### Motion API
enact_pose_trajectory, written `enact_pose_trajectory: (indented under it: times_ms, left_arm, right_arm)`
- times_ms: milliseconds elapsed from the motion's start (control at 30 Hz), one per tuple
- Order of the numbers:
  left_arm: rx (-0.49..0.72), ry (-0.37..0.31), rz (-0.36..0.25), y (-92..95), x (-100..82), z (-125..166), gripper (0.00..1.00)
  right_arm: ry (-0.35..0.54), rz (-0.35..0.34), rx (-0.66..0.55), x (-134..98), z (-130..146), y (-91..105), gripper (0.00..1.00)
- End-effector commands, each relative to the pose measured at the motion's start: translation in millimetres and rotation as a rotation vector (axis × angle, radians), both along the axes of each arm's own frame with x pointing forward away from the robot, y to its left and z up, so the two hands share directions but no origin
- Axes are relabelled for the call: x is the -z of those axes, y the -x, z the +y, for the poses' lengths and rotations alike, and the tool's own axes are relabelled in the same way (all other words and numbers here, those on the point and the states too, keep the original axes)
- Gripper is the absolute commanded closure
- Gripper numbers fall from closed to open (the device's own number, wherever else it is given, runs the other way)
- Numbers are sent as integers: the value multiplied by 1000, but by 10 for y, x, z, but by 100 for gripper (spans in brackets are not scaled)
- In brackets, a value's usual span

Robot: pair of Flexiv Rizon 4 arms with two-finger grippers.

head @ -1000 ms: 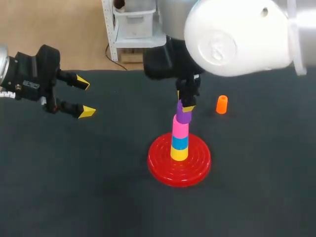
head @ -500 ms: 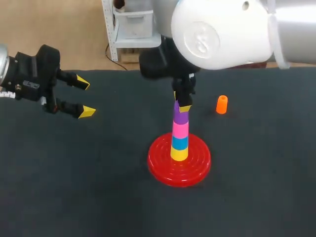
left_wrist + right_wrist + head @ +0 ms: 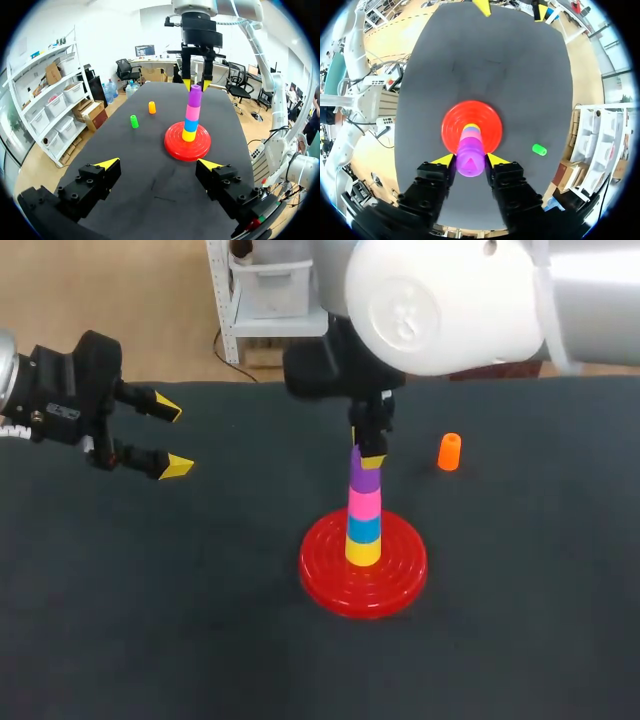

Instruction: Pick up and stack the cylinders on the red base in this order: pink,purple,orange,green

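On the red base (image 3: 330, 585) stands a stack of yellow, blue and pink cylinders (image 3: 365, 502), with the purple cylinder (image 3: 366, 476) upright on top. My right gripper (image 3: 368, 445) comes straight down on it, and its yellow tips press the purple cylinder (image 3: 470, 167) from both sides. In the left wrist view the same gripper (image 3: 196, 84) sits at the purple top (image 3: 195, 94). The orange cylinder (image 3: 450, 451) stands to the right of the stack. The green cylinder (image 3: 134, 121) stands near the orange one (image 3: 152, 107). My left gripper (image 3: 172, 437) hovers open and empty at the far left.
The dark table mat (image 3: 200, 620) surrounds the base on all sides. The green cylinder (image 3: 539, 149) lies off to one side of the base (image 3: 452, 125), near the table's edge. My right arm's large white joint (image 3: 450, 300) hides some of the floor beyond the table.
My right gripper has shifted slightly left and lowered the purple cylinder from a tilted hover onto the pink one, where it now stands straight. My left arm has not moved.
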State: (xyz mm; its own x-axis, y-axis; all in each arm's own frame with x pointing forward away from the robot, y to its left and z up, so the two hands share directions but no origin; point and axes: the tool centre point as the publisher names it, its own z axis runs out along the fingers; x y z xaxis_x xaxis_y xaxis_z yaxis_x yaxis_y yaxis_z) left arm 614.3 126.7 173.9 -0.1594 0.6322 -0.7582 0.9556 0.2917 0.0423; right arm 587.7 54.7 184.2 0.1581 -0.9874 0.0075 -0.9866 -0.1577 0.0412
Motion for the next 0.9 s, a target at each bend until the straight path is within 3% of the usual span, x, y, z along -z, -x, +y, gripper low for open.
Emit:
enact_pose_trajectory:
  times_ms: [33,200,333,433,600,667,900]
  left_arm:
    - [1,4,-5,4,18,9,0]
    - [1,4,-5,4,18,9,0]
    - [1,4,-5,4,18,9,0]
    - [1,4,-5,4,18,9,0]
    - [1,4,-5,4,18,9,0]
    - [1,4,-5,4,18,9,0]
    - [1,4,-5,4,18,9,0]
  right_arm:
    - [-45,-14,12,-192,-120,41,0]
    - [-101,-65,54,-493,-303,-112,0]
    - [-94,-103,149,-490,-599,-418,0]
    - [-74,-93,264,-301,-888,-734,0]
    - [-42,-148,451,119,-1319,-1270,0]
    - [-68,-121,498,280,-1433,-1431,0]
    - [-25,-89,515,745,-1497,-1678,0]
